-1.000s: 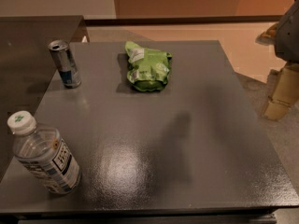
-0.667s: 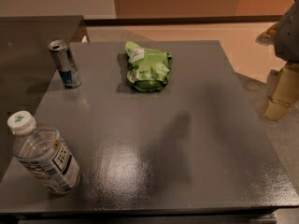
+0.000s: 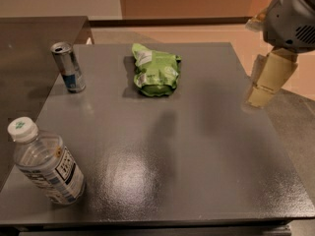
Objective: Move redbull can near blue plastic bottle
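Note:
The redbull can [image 3: 68, 67], slim, silver and blue, stands upright near the far left corner of the dark grey table [image 3: 197, 146]. The blue plastic bottle [image 3: 45, 162], clear with a white cap and a labelled body, stands at the near left corner. The can is well apart from the bottle, farther back. My gripper [image 3: 260, 95] hangs over the table's right edge, far from both and holding nothing that I can see.
A green snack bag [image 3: 155, 70] lies at the far middle of the table, to the right of the can. A dark counter [image 3: 29, 38] adjoins the table on the far left. Tan floor lies beyond and to the right.
My gripper and arm have moved a little to the left and up, toward the table's right edge. The can, bottle and bag have not moved.

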Controlling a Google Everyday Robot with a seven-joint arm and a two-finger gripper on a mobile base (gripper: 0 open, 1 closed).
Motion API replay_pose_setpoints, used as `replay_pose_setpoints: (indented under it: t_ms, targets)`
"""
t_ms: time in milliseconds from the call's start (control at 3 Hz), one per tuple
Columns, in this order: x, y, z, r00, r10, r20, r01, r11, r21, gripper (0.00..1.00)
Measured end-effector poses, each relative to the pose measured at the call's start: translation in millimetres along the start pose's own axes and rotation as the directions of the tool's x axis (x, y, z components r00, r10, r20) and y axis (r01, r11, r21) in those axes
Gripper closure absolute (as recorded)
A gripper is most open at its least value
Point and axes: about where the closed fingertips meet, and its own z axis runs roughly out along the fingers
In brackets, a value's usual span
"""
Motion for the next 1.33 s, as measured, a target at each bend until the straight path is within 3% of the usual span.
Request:
replay_pose_setpoints:
  t_ms: [333,667,1333]
  targets:
    - [-53.1,-17.1,9.1,0.994,-0.02,0.106,0.02,0.9998,0.003,0.0]
    - [-114.8,-29.3,23.6,0.977,-0.052,0.208,0.051,0.9987,0.008,0.0]
    - [-226.5,-22.9,69.0,0.944,-0.096,0.315,0.106,0.9943,-0.014,0.0]
